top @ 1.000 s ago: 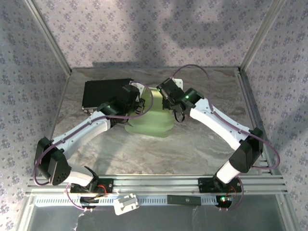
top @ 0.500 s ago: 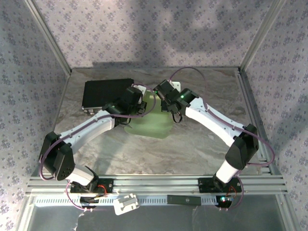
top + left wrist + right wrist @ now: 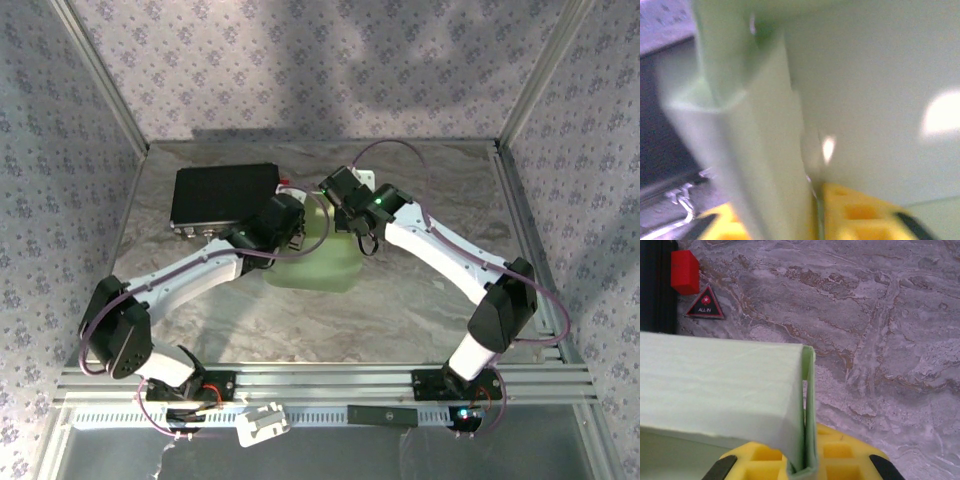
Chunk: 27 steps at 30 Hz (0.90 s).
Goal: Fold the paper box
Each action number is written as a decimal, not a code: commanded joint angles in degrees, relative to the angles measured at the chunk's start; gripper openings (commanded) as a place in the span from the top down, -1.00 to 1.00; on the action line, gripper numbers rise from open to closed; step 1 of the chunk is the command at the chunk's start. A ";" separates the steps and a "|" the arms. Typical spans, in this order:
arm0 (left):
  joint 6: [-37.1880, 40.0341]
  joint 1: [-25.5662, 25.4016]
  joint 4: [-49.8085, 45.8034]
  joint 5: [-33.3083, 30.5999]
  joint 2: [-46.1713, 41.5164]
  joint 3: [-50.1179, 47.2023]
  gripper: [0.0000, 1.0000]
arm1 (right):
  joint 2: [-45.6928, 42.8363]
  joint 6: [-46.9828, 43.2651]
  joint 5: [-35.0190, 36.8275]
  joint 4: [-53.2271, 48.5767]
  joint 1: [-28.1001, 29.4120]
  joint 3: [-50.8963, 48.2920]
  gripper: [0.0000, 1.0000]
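at the near edge: both arm bases sit on the rail (image 3: 330,378), and the arms reach inward to meet over mid-table.

mid-table: the paper box (image 3: 318,265), pale green card, part-formed. its near end rests on the marbled table (image 3: 420,310) and its far end sits up among the wrists. the left gripper (image 3: 290,222) is at the box's left side, the right gripper (image 3: 345,200) at its far right corner.

right wrist view: yellow pads (image 3: 845,452) pressed together on a thin doubled wall of card. the crease stands upright between them and one panel runs off to the left. my reading is that this pinch anchors the raised wall so the other arm can work the neighbouring flap without the sheet springing flat.

left wrist view: blurred and very close. a card flap stands between the yellow fingers (image 3: 855,220), touching the right one. i cannot tell whether the jaws are clamped on it or slack.

the overhead view gives the layout and which arm is on which side, but the wrists cover the contact itself. the right wrist view supplies the fold line and the grip.

further back: a red block (image 3: 685,271) and a triangular sticker (image 3: 705,307) lie on the table beside the black case (image 3: 222,195), which sits at far left, clear of the folding.
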 commanded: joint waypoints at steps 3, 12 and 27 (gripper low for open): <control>1.07 1.24 1.42 13.15 -5.69 -1.02 0.11 | -0.66 0.09 0.24 0.29 0.21 1.81 1.00; 1.98 3.90 -5.23 18.09 -9.33 1.52 -0.10 | -0.70 0.09 0.15 0.31 0.12 1.89 1.00; 3.09 8.40 -6.49 14.57 -8.35 6.72 -0.07 | -0.43 -0.04 0.06 0.07 0.40 2.40 1.00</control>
